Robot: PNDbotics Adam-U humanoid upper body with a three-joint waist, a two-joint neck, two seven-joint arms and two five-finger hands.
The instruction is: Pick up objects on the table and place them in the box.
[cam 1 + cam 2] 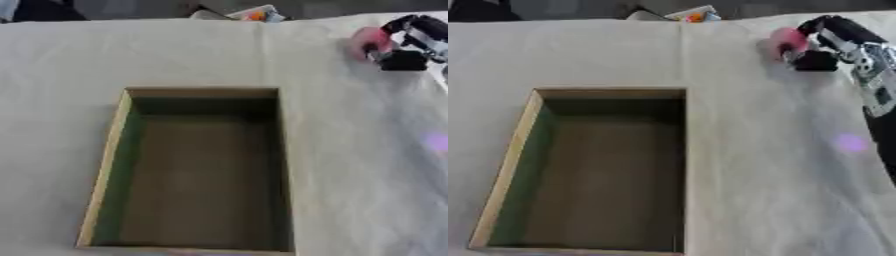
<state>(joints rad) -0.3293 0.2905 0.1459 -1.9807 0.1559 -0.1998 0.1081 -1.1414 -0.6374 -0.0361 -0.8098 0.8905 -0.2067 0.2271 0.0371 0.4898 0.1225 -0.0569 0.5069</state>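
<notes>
Your surface (52,65) is draped in pale cloth, and the wooden box (109,150) sits on top of it, nothing showing inside. Up at the far right, your right robot hand (820,47) has its fingers curled around a pink object (785,40) resting on the cloth. A small purple spot (850,142) lies nearer, well apart.

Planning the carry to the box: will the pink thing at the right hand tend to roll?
Probably: the pink object looks rounded, so it may roll on the flat cloth. It looks small beside the right hand, so likely light. Stiffness is unclear.
</notes>
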